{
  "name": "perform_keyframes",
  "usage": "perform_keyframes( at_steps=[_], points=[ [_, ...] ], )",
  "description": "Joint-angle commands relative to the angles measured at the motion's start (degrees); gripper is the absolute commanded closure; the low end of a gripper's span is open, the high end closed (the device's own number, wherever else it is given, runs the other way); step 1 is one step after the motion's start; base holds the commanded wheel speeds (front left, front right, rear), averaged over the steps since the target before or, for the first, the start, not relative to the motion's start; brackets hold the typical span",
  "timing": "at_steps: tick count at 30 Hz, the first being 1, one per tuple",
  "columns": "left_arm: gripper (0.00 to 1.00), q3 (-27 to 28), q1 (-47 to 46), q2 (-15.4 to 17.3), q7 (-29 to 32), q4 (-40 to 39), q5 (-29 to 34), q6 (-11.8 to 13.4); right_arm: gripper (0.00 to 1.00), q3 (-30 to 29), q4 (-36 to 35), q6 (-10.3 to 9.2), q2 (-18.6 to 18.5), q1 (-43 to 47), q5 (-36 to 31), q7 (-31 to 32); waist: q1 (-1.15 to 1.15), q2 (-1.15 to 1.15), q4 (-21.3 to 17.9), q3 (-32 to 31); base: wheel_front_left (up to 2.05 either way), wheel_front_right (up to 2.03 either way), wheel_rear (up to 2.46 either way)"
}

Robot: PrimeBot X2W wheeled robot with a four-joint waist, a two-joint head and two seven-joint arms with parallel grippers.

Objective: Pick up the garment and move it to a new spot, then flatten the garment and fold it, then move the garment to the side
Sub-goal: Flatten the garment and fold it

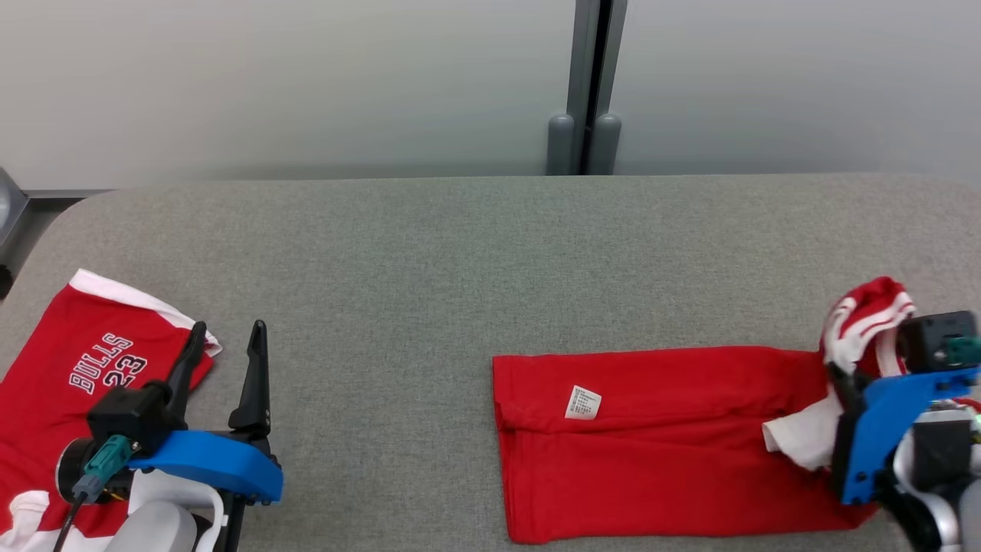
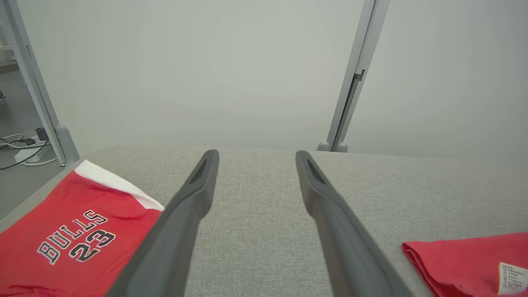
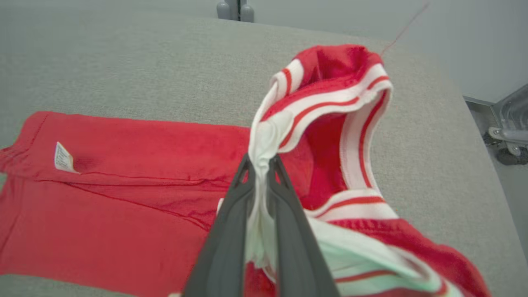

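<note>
The garment [image 1: 659,437] is a red jersey with white and red striped trim, folded into a long band on the grey table, a small white label on top. My right gripper [image 3: 260,163] is shut on its white trim, lifting the collar end [image 1: 866,314] off the surface at the right. In the right wrist view the rest of the garment [image 3: 107,181] lies flat to the left. My left gripper [image 1: 226,333] stands open near the table's left front, nothing between its fingers [image 2: 194,202]. The garment's left end [image 2: 470,264] appears at the lower right of the left wrist view.
Red "BULLS 23" shorts [image 1: 84,368] lie at the table's left front, just left of my left gripper; they are also in the left wrist view [image 2: 70,239]. A grey partition post [image 1: 586,138] stands behind the table [image 1: 460,268]. Cables lie on the floor [image 2: 20,148] at far left.
</note>
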Motion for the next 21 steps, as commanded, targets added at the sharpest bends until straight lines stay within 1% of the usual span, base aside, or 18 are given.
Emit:
perform_keyframes(
  at_steps=[1,6,11,15,21],
  points=[
    [0.0,-0.11,0.36,0.2,0.09,-0.01,-0.07,0.02,1.0,2.25,-1.11,0.03,0.79,1.05,0.33,0.29,-0.01,0.0,0.11,-0.04,0.0,0.0,0.0],
    [0.0,-0.31,0.47,0.34,0.15,-0.04,-0.32,-0.01,1.0,12.57,-1.71,0.03,2.35,0.24,1.42,-0.39,-0.01,0.0,0.28,0.34,0.0,0.0,0.0],
    [0.0,-0.4,-0.48,0.28,0.2,-0.26,-0.4,-0.02,1.0,22.39,2.52,0.03,3.95,-3.16,3.1,-1.75,-0.01,0.0,0.4,1.28,0.0,0.0,0.0],
    [0.0,-0.67,-1.44,-0.07,0.15,-0.07,-0.29,-0.27,1.0,26.94,8.1,0.03,5.58,-6.83,3.87,-3.23,-0.01,0.0,0.99,1.98,0.0,0.0,0.0],
    [0.0,-1.09,-2.23,-0.5,-0.1,0.65,-0.28,-0.63,1.0,30.8,15.75,0.03,6.97,-11.03,5.06,-5.35,-0.01,0.0,2.47,2.66,0.0,0.0,0.0]
  ],
)
